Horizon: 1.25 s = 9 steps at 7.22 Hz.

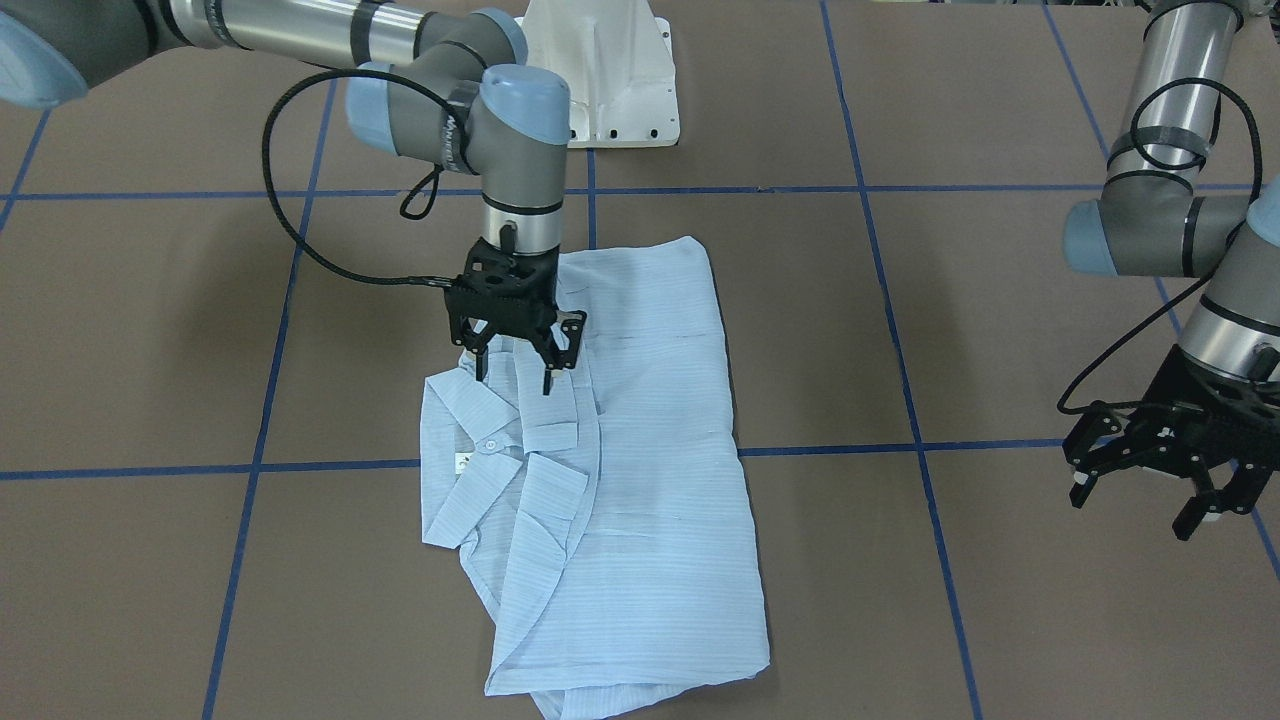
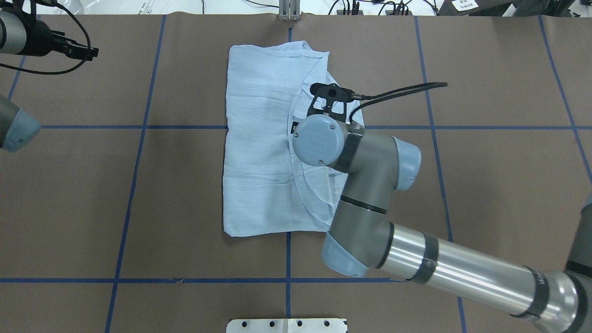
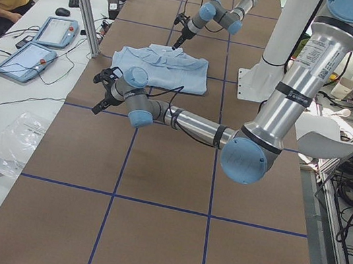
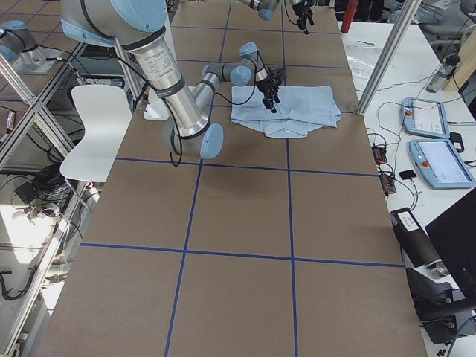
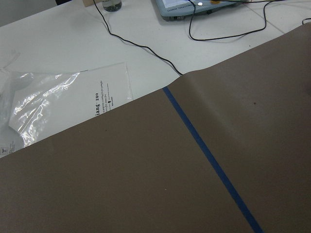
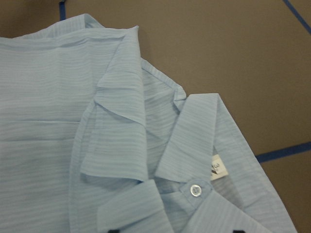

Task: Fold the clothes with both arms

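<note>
Container-wise, all I've got is a clear bottle and a clear plastic bag (image 5: 63,104) lying flat on the white bench (image 5: 58,39) past the table edge, seen from my left wrist. There's printed text on the bag, but I can't tell what's inside.

The shirt (image 1: 640,450) lies folded in the middle of the brown table (image 1: 1000,300), sitting across one of the blue tape lines (image 1: 860,200). The collar (image 6: 204,131) is on the edge toward my right side.

My right gripper (image 1: 513,378) points down at a slant over the shirt, right by that collar, with the fingers spread and nothing between them. The tips are several centimetres above the cloth, not touching it. My right wrist cam looks down on the collar, a white button (image 6: 196,190) and a little tag (image 6: 217,168), with my fingertips barely poking in at the bottom edge.

My left gripper (image 1: 1137,510) is well off to my left over bare table, jaws apart, holding nothing, nowhere near the shirt.
</note>
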{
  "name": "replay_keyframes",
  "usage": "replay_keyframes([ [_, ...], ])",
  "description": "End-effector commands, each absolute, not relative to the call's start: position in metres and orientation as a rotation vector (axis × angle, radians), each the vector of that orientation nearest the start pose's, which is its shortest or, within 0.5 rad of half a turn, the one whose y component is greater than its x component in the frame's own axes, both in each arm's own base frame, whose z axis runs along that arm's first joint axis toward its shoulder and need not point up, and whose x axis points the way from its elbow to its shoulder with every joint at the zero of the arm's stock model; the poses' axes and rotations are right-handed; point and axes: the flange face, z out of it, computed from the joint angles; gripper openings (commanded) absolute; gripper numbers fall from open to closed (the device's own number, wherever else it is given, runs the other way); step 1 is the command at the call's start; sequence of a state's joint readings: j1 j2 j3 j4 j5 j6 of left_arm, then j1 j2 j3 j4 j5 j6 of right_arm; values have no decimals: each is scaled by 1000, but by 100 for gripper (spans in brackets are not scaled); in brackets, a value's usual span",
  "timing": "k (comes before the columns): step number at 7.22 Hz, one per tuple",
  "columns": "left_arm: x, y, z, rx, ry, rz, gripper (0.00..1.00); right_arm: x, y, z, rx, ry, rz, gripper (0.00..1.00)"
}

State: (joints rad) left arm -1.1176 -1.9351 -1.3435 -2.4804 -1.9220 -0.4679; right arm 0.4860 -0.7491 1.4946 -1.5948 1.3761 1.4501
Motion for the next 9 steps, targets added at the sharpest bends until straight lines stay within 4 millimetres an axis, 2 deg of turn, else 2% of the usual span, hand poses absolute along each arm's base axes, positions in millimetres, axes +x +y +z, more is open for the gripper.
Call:
replay_keyframes([
  [1, 203, -645, 470, 781, 743, 169, 100, -632, -525, 154, 368, -536, 336, 100],
  [3, 202, -643, 473, 777, 741, 168, 100, -654, -540, 169, 343, -451, 230, 100],
  [4, 201, -641, 473, 780, 743, 169, 100, -669, -548, 164, 322, -423, 222, 100],
  [9, 202, -640, 470, 784, 744, 172, 100, -680, -554, 196, 297, -339, 161, 100],
])
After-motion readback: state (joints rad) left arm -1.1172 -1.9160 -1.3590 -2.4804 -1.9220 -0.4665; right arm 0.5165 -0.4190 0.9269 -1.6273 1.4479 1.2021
